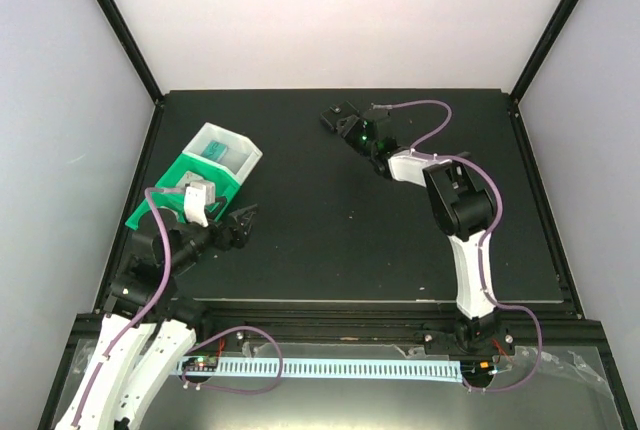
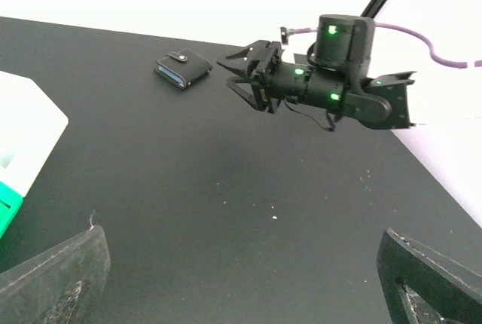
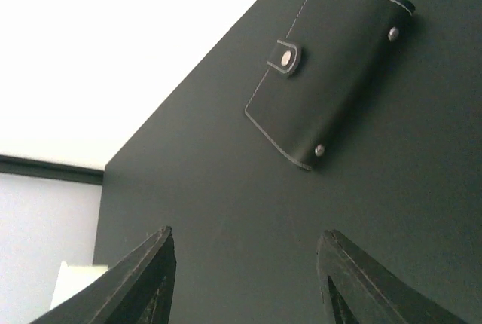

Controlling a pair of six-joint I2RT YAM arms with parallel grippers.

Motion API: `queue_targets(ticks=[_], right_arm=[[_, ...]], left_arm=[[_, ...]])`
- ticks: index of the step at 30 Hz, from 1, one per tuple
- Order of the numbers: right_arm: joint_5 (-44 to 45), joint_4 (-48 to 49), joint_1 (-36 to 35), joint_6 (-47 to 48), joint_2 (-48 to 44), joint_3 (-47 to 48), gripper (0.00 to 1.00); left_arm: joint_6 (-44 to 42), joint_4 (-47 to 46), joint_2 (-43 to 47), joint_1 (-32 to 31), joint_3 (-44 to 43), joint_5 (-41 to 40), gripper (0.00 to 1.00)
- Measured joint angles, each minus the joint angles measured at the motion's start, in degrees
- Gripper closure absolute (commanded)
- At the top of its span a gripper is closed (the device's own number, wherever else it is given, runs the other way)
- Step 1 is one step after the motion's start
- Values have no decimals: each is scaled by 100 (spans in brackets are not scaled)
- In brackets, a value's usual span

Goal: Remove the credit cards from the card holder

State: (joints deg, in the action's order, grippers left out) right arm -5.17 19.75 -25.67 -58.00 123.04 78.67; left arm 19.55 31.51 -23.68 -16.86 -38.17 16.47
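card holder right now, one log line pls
card holder: snapped shut, flat on table | right gripper: open, close by, not touching | left gripper: open, empty | step: holder not yet opened

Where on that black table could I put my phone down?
Widest bare patch: mid-table, between the bins and the right arm. Another lies right of that arm. Crowded: the far middle, where the right gripper hangs by the wallet, and beside the bins, by the left gripper.

Worktop (image 1: 330, 240): matte black, few pale specks. Card holder (image 2: 183, 68) flat near far edge, closed, snap strap fastened, black face up, pale blue edge showing. Green bin (image 1: 170, 190) at left edge, white bin (image 1: 232, 145) touching its far end.
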Motion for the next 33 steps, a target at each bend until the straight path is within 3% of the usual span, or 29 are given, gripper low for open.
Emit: queue_targets(ticks=[17,33], right_arm=[[-138,-13,339,-1154,1755,1707,45],[-74,-855,363,-1593,2256,2782,56]], left_arm=[[0,-157,195,2,28,164,1],[0,-157,262,4,79,164,1]])
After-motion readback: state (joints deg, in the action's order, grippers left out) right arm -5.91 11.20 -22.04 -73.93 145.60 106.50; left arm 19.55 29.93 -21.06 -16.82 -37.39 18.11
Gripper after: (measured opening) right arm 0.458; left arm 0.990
